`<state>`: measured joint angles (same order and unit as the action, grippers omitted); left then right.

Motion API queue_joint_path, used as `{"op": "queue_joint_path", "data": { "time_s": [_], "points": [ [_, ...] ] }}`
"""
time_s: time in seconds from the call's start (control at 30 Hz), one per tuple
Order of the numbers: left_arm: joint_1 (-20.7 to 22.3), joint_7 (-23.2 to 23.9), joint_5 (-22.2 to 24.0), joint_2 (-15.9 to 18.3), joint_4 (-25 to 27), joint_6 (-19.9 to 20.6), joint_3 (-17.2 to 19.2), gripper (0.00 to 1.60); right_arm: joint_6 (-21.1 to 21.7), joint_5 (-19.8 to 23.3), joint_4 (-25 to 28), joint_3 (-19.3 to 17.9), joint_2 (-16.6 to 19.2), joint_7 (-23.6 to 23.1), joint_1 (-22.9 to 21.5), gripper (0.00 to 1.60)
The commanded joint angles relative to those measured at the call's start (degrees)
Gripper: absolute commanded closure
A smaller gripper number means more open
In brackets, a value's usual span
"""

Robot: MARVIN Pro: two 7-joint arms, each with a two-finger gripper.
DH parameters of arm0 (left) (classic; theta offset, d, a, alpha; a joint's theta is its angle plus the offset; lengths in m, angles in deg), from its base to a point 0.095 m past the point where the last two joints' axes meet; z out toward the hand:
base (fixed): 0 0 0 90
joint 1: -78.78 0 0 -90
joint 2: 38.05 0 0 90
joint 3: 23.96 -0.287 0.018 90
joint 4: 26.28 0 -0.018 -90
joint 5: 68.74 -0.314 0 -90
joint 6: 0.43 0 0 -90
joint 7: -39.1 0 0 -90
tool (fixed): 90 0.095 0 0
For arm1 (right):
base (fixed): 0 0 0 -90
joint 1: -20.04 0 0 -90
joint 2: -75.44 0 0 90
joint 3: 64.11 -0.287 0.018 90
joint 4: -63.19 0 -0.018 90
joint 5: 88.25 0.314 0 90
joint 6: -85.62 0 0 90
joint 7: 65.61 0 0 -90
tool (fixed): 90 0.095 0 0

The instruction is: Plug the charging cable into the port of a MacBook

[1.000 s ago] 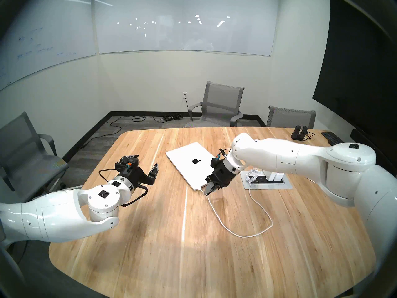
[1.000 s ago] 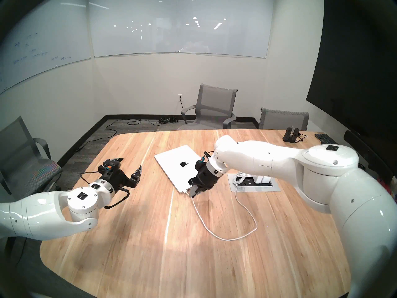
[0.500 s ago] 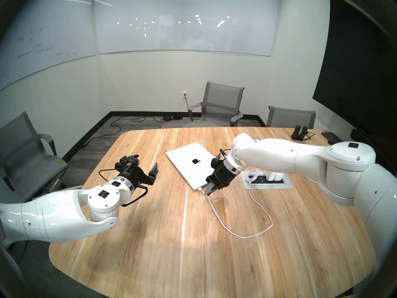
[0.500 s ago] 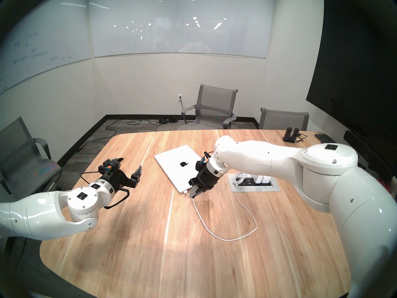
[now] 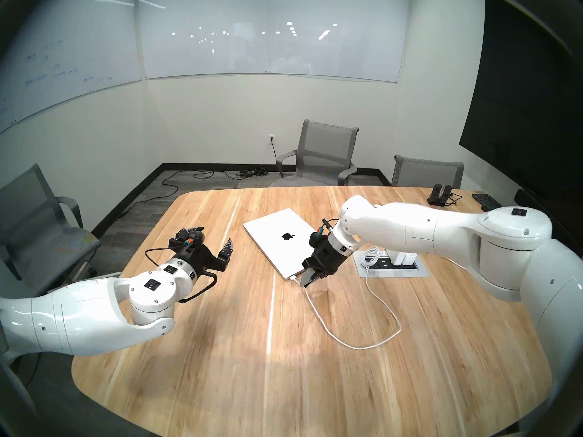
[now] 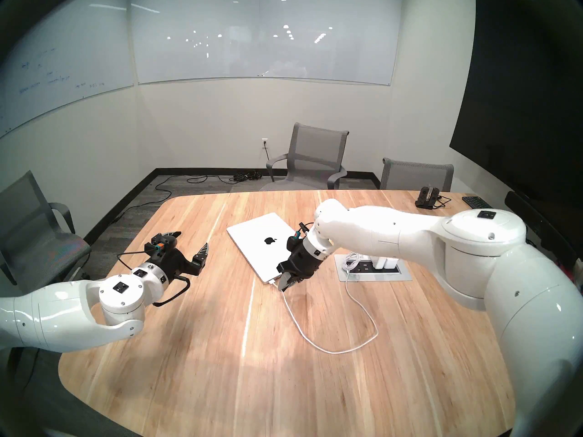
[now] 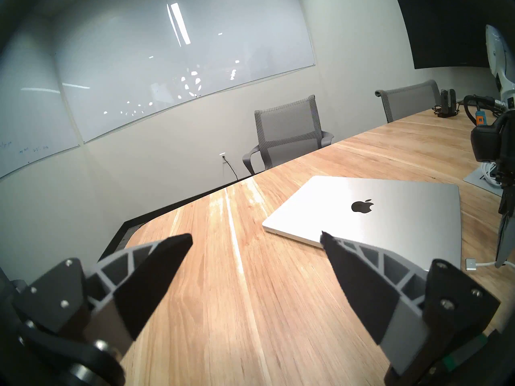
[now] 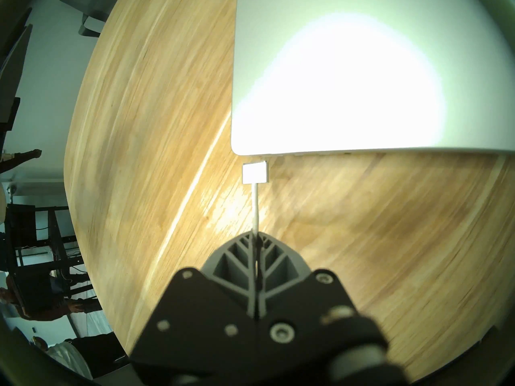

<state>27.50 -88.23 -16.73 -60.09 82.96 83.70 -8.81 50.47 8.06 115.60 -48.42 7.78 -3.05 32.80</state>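
Big wooden desk (image 5: 284, 379) fills the room, and lying closed at its far middle is the MacBook (image 5: 277, 241), apple logo up. Off to the left hangs the left gripper (image 5: 214, 236), fingers spread wide, holding nothing, well apart from the laptop. The right gripper (image 5: 305, 281) angles down at the MacBook's near corner, fingers pressed together, pinching the charging cable (image 5: 347, 341) just behind its connector (image 8: 255, 172). That flat connector sits just beside the laptop's edge, a thin gap showing, while the cord loops back across the desk to the power box (image 5: 410, 272) on the right.
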Motion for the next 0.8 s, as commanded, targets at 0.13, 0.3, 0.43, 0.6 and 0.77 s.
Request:
{"op": "queue_joint_path", "data": {
  "time_s": [0.13,0.3,0.43,0.6,0.77],
  "points": [
    [0.8,0.1,0.1,-0.1,0.1,-0.2,0.8,0.00,0.2,1.0,0.4,0.2,0.5,0.2,-1.6,1.60],
    [0.8,0.1,0.1,-0.1,0.1,-0.2,0.8,0.00,0.2,1.2,0.3,0.4,0.4,0.2,-1.6,1.60],
    [0.8,0.1,0.1,-0.1,0.1,-0.2,0.8,0.00,0.2,1.3,-0.1,0.6,0.0,0.0,-1.6,1.60],
    [0.8,0.1,0.1,-0.1,0.1,-0.2,0.8,0.00,0.2,1.4,-0.7,0.9,-0.4,-0.3,-1.6,1.60],
    [0.8,0.1,0.1,-0.1,0.1,-0.2,0.8,0.00,0.2,1.3,-1.2,1.2,-0.7,-0.7,-1.7,1.60]
  ]
}}
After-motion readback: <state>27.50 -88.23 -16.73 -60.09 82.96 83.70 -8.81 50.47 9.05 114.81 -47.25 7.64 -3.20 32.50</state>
